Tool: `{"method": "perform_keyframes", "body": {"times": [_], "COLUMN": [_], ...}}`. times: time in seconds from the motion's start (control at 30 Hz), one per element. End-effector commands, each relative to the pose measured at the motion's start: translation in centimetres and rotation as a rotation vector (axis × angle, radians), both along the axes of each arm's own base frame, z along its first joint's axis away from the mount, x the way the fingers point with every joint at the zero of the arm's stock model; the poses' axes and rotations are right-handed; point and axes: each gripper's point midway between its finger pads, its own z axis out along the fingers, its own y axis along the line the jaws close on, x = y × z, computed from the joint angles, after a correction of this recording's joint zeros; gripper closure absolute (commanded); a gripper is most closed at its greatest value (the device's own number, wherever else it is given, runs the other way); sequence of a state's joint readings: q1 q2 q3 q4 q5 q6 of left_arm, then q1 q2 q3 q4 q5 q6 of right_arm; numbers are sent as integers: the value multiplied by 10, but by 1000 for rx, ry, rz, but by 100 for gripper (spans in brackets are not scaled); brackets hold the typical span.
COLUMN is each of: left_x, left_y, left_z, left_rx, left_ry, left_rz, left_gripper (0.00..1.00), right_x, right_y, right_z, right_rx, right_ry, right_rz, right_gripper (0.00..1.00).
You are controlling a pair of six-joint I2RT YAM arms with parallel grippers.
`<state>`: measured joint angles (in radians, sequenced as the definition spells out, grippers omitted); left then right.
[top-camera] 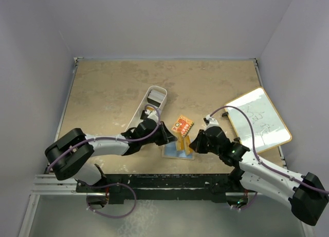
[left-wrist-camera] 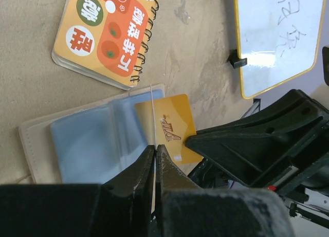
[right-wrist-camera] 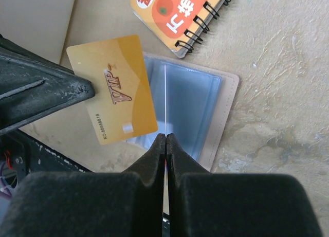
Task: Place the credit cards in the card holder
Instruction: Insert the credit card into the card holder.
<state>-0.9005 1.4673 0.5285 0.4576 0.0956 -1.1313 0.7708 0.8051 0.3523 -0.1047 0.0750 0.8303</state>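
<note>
The beige card holder (top-camera: 177, 152) lies open in front of the arms, its blue-clear sleeves up; it also shows in the left wrist view (left-wrist-camera: 82, 144) and the right wrist view (right-wrist-camera: 226, 113). Two orange-gold credit cards are held up over it. My left gripper (top-camera: 172, 138) (left-wrist-camera: 154, 147) is shut on one card seen edge-on. My right gripper (top-camera: 192, 143) (right-wrist-camera: 166, 137) is shut on the other card. Both tips sit right by the holder.
An orange-red patterned spiral-bound packet (top-camera: 182, 125) (left-wrist-camera: 108, 36) (right-wrist-camera: 180, 13) lies just behind the holder. A long white bin (top-camera: 145, 109) stands behind my left arm with grey cards (top-camera: 154, 96) at its far end. A yellow-framed whiteboard (top-camera: 258, 119) (left-wrist-camera: 277, 36) lies at the right.
</note>
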Motion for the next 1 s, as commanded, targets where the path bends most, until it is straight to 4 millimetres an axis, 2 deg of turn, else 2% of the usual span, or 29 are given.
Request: {"method": "perform_keyframes", "body": {"times": [0.0, 0.2, 0.4, 0.67, 0.97], "left_x": [-1, -1, 3, 1, -3], "left_y": [-3, 7, 15, 14, 19], "left_z": [-13, -30, -29, -29, -25], "left_rx": [113, 249, 310, 340, 410], "left_ry": [4, 23, -2, -4, -46], "left_rz": [-2, 11, 23, -7, -85], "left_gripper": [100, 100, 100, 100, 100], "right_x": [3, 3, 2, -5, 2], "right_y": [7, -2, -11, -6, -15], "right_z": [5, 3, 6, -9, -7], "right_rx": [34, -22, -82, -73, -150], "right_ry": [-1, -2, -1, 36, 8], "right_rz": [7, -3, -3, 28, 24], "right_gripper": [100, 100, 100, 100, 100]}}
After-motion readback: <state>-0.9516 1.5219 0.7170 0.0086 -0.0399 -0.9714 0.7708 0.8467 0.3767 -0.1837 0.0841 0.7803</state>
